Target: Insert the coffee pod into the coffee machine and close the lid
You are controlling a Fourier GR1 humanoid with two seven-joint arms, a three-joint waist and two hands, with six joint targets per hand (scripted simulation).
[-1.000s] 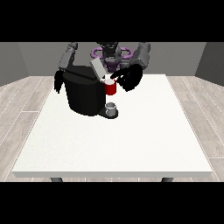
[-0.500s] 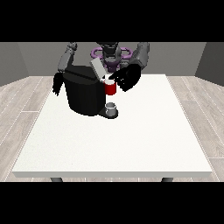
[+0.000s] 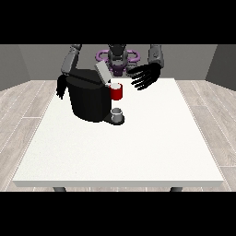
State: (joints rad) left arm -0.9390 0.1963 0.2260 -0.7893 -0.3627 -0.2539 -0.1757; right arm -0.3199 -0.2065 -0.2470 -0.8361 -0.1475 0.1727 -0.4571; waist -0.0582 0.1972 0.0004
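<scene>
Table point(image 3: 138, 152): white, broad; its near half lies between the camera and everything I work with.
Grey thing point(image 3: 118, 112): small and cup-shaped, it sits on the base of the machine under the spout. I cannot tell whether it is the coffee pod, so I do not name it as such.
Coffee machine point(image 3: 88, 99): a black, stout body towards the view's left. I judge it heavy and stiff, unlikely to slide under a light push.
Red thing at the machine point(image 3: 116, 91): it is at the machine's head, just above the grey thing.
Lid point(image 3: 102, 72): a pale flap tilted up and back, so the machine is not yet closed. I judge it light, hinged and rigid; pressing on its raised free end would bring it down.
Hand at the view's right point(image 3: 145, 76): my fingers are spread and straight, holding nothing, hovering beside the red thing and apart from it.
Hand at the view's left point(image 3: 60, 86): it hangs behind the machine's far left edge. I cannot tell how its fingers lie.
</scene>
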